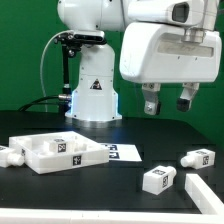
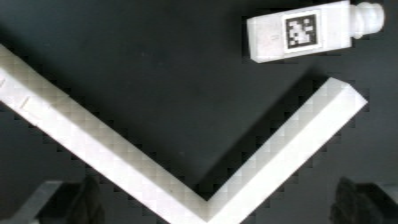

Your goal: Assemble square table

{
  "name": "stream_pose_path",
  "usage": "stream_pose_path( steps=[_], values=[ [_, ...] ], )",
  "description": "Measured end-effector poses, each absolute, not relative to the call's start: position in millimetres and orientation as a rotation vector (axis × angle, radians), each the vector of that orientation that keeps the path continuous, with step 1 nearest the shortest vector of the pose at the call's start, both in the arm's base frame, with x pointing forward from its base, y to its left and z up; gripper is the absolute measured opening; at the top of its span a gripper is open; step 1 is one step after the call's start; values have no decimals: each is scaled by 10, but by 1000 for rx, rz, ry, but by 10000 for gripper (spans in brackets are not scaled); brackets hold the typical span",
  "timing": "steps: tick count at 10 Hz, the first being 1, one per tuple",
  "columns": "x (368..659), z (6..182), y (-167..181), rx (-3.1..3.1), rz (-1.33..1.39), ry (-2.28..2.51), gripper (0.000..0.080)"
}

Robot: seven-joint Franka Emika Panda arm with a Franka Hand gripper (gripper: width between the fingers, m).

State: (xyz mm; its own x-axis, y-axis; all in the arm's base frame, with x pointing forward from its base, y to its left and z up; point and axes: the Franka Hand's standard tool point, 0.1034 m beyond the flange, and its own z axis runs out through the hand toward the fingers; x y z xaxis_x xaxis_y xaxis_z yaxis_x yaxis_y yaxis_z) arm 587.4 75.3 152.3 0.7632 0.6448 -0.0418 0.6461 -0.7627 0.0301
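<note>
Gripper hangs released, empty, up toward the exterior view's right of the tabletop; a leg, seemingly loose, lies that side.

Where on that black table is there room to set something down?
Bare table lies in front, between the tabletop panel and the near leg. Another patch sits behind the far leg. Crowded: the exterior view's right, with legs and a white rail.

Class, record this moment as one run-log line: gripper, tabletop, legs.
gripper: open, empty, hovering | tabletop: lying flat, exterior view's left | leg: loose, apart from tabletop, exterior view's right
</note>
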Motion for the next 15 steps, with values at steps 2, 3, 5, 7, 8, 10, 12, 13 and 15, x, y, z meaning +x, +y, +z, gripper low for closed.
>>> stream_pose_path(
  steps=[2,3,5,7,8,10,12,13,15],
  values=[
    [5872,1515,750,2909,-46,1067,649],
    [5871,1510,750,2910,-47,1067,649],
    [5838,1417,780,2966,9,895,649],
    [5630,1147,910,3054,80,594,649],
    [5592,1063,933,3055,95,620,649],
    [5611,1086,931,3054,97,620,649],
    [5566,1041,939,3076,85,515,649],
    [5447,950,950,3099,49,367,649],
    [5288,769,1041,3137,61,25,649]
  ],
)
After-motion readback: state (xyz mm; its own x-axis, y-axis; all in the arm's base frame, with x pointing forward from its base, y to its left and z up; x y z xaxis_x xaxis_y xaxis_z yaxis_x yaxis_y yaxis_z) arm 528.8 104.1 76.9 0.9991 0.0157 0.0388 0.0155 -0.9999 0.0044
